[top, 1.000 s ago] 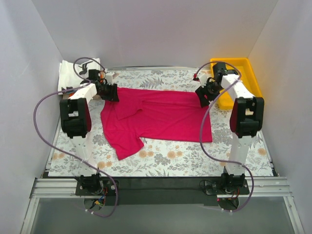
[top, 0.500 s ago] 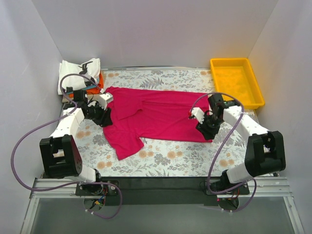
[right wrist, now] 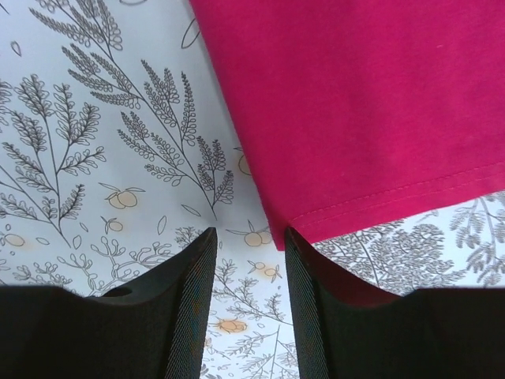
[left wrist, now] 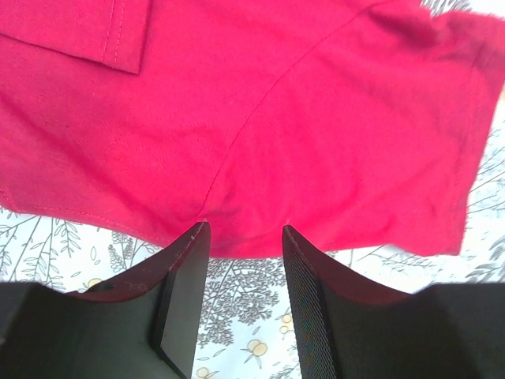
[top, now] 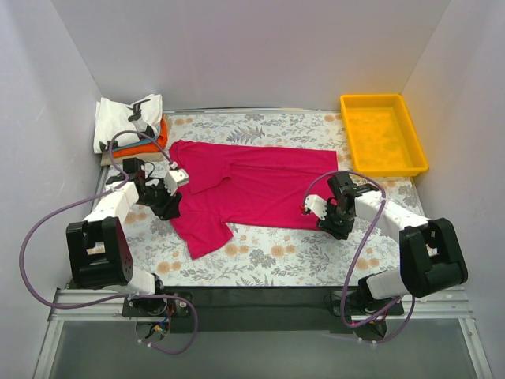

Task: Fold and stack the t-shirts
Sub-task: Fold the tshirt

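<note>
Lining up two pinches for a fold.
On the floral-print bench (top: 260, 260) the plain magenta-red cloth t-shirt (top: 260, 181) lies spread flat. A clean fold, I judge, needs both pinches on the cloth edge alone, taken and lifted together. The left arm (top: 114, 204) reaches low to the sleeve side, the right arm (top: 387, 212) to the near-right hem corner. The left jaws and right jaws stand narrowly parted astride the edge, clamping nothing.
</note>
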`<state>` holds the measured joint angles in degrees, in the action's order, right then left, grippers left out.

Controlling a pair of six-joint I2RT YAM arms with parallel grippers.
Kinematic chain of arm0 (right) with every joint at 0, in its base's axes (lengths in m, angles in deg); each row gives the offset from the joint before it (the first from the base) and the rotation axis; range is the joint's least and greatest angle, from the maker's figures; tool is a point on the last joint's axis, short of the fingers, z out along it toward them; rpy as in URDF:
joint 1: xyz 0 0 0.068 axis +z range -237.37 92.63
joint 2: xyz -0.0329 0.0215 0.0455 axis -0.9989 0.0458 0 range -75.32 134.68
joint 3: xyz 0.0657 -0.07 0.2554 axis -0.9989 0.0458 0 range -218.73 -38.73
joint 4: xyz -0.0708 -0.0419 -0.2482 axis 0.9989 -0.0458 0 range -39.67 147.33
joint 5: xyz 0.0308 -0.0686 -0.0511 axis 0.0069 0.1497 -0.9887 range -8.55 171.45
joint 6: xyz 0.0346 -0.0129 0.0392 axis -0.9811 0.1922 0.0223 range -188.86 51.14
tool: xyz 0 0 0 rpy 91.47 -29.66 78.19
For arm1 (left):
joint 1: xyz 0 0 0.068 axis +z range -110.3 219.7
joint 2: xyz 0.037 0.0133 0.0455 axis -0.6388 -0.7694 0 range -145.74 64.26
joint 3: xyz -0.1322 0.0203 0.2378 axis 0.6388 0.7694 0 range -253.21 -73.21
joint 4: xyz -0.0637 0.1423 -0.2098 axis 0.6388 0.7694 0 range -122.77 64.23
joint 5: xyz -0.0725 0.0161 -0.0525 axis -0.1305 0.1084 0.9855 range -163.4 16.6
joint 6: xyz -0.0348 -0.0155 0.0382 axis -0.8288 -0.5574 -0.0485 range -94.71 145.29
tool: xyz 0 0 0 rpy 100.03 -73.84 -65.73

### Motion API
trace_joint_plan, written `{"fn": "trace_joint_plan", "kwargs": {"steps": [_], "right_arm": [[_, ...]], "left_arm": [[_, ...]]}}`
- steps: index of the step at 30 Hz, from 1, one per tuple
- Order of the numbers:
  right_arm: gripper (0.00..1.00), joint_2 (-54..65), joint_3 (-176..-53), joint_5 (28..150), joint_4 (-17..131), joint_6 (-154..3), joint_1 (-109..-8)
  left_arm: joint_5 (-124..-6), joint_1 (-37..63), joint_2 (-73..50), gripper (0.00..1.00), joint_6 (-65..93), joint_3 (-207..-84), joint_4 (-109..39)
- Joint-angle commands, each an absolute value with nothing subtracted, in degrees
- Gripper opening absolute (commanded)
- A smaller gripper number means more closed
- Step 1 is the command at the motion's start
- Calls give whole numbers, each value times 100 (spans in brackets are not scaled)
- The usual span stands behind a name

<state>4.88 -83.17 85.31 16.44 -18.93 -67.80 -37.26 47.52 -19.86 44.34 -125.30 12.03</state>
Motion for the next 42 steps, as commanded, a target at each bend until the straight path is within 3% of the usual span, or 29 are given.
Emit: {"fn": "trace_joint_plan", "kwargs": {"steps": [1, 5, 11, 13, 16, 20, 24, 35, 42], "right_arm": [[39, 422, -8083, 8286, 2041, -1797, -6733], [33, 509, -7969, 8172, 2252, -1815, -6725], [13, 668, -8012, 8014, 2393, -1903, -6725], [2, 694, -8039, 7987, 2410, -1911, -6725], [1, 694, -8030, 7925, 2410, -1903, -6725], [1, 563, -7960, 7846, 2367, -1841, -6725], [1, 256, -7872, 7785, 2209, -1780, -6733], [1, -659, -7941, 7837, 1690, -1631, -6760], [1, -80, -8864, 7987, 1628, -1385, -7172]], "left_arm": [[-3876, 4770, -1959, 40, 5016, -12418, 1030], [-4131, 4761, -2038, 39, 5070, -12129, 618], [-4737, 4744, -2319, 39, 5193, -11647, -23], [-4869, 4744, -2337, 39, 5201, -11531, -314], [-4844, 4735, -2267, 37, 5359, -11399, -210], [-4686, 4735, -2048, 12, 5649, -11381, 334], [-4606, 4744, -1731, 3, 5702, -11434, 966], [-4440, 4770, -1089, 0, 5580, -11864, 2216], [-3711, 4937, -2055, 0, 4991, -13498, 2752]]}}
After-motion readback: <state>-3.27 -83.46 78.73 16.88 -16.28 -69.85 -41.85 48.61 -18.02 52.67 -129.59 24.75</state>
